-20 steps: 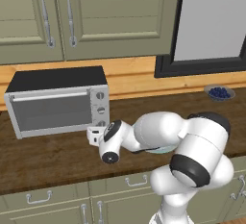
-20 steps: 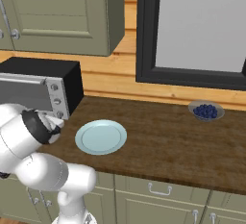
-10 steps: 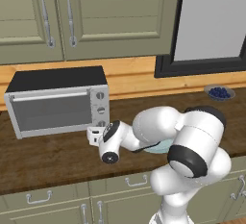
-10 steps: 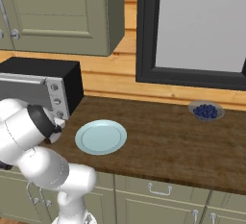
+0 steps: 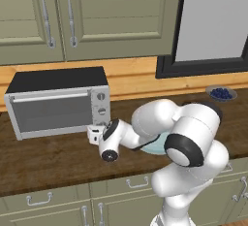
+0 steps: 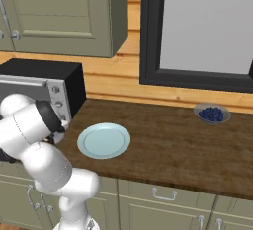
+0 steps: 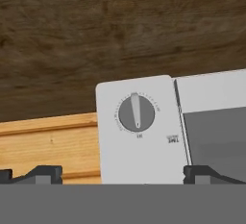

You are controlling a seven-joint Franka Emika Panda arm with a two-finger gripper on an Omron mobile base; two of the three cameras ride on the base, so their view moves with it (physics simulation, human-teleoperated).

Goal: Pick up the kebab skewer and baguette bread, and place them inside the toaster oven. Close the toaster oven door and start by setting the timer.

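Observation:
The toaster oven (image 5: pixel 58 101) stands at the counter's left, boxy and silver-grey with a black top. The toaster oven door (image 5: pixel 51 111) is shut. My gripper (image 5: pixel 93 134) hovers just in front of the oven's lower right corner, below the column of knobs (image 5: pixel 101 103). In the hand view the picture is rolled over. A round timer knob (image 7: pixel 136 112) on the white panel lies between my widely spread fingertips (image 7: pixel 48 172), with the door glass (image 7: pixel 216 136) beside it. The gripper (image 7: pixel 122 175) is open and holds nothing. The kebab skewer and baguette bread are out of view.
A pale blue plate (image 6: pixel 104 140) lies bare on the wooden counter right of the oven, partly behind my arm (image 5: pixel 155 148) in the left base view. A small bowl of blueberries (image 6: pixel 212 113) sits far right by the wall. Cabinets hang above the oven.
The arm's elbow has swung slightly toward the oven. The hand stays by the knob panel, with its jaws spread as before.

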